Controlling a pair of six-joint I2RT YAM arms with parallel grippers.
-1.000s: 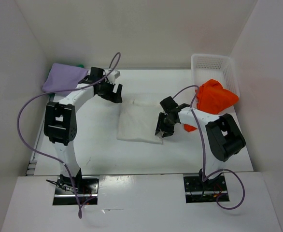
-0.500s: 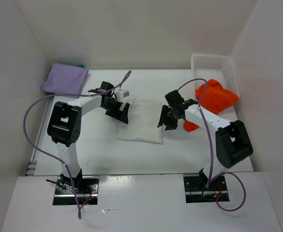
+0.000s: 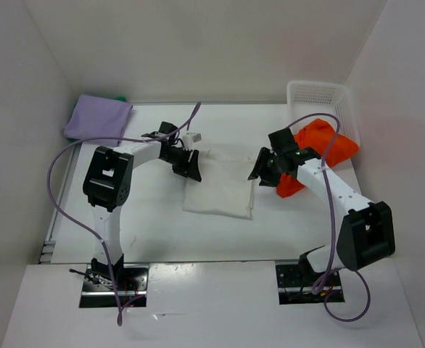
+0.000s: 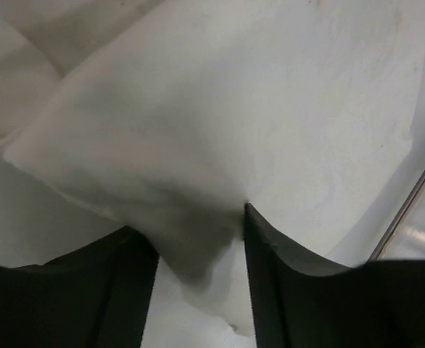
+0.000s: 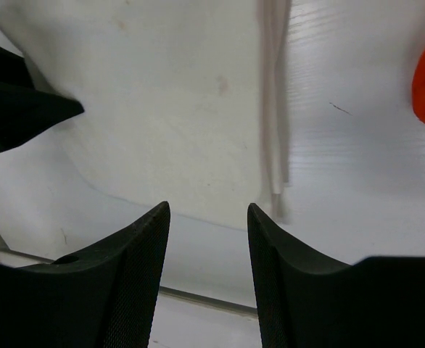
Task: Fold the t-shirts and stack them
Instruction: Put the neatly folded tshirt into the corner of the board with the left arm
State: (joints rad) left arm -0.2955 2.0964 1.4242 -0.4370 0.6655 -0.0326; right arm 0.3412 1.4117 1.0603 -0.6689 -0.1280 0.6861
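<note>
The white t-shirt (image 3: 220, 187) lies folded on the middle of the table. My left gripper (image 3: 188, 165) is at its left edge. In the left wrist view the gripper (image 4: 201, 217) is open, with a raised fold of the white t-shirt (image 4: 198, 130) between the jaws. My right gripper (image 3: 262, 169) hangs open and empty over the shirt's far right edge (image 5: 198, 109). The orange-red t-shirt (image 3: 320, 148) is bunched at the right, partly over the basket. The lavender t-shirt (image 3: 98, 116) lies folded at the far left on the green one (image 3: 120, 98), which barely shows.
A white mesh basket (image 3: 315, 93) stands at the far right corner. White walls close in the table at left, back and right. Purple cables loop over both arms.
Both grippers have moved along the side edges of the white t-shirt, the left from near its far left corner. The white t-shirt has shifted a little to the right.
</note>
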